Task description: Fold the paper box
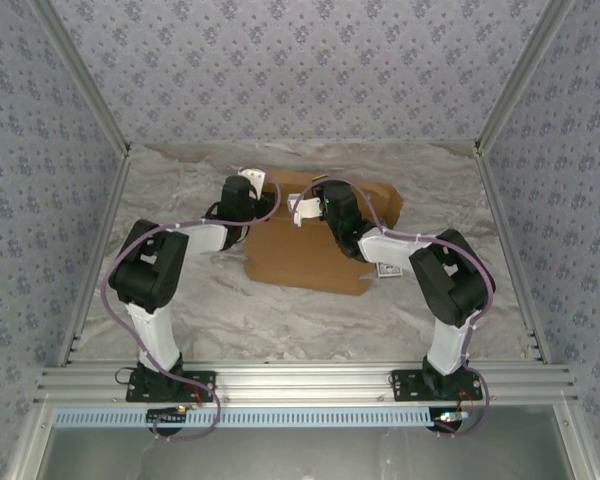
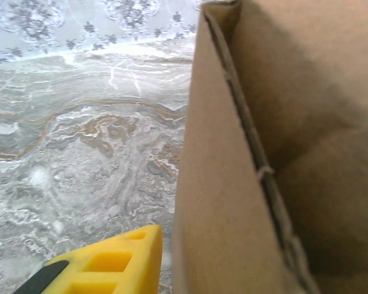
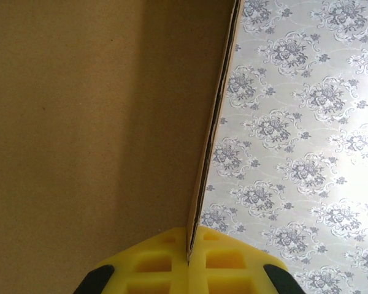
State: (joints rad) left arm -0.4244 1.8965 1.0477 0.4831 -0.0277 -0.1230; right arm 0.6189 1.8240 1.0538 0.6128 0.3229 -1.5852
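The paper box (image 1: 310, 250) lies on the table (image 1: 200, 300); the right gripper (image 3: 189, 260) pinches one panel's edge, likely to stand it upright, while the left gripper (image 1: 248, 190) waits beside a raised wall, its grip part open

My wrists (image 1: 338, 212) hide the far middle of the paper box (image 1: 300, 255), and my left fingers (image 2: 113, 260) are cropped below.
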